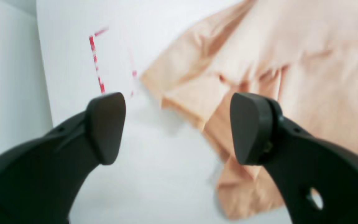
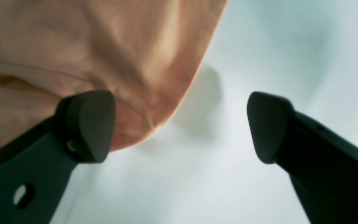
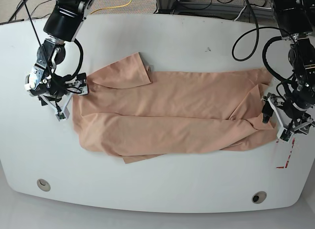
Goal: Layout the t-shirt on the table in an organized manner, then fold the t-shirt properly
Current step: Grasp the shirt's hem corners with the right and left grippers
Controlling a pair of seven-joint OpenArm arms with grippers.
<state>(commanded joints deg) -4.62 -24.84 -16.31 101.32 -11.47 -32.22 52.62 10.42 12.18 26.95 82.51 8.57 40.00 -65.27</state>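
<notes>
Lying crosswise, the t-shirt (image 3: 172,120) stretches between both arms.

White table (image 3: 162,39) under a spread, wrinkled peach t-shirt (image 3: 172,118), red tape mark (image 3: 288,157).

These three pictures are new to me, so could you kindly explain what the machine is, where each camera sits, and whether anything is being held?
It is a robot with two arms working over a white table. The base view looks down from above; the other two come from cameras on the wrists, looking out between each hand's two black fingers. A peach t-shirt lies spread but wrinkled on the table. The left hand is at one end of it, beside red tape; the right hand is at the other end. Both hands are open and hold nothing.
</notes>
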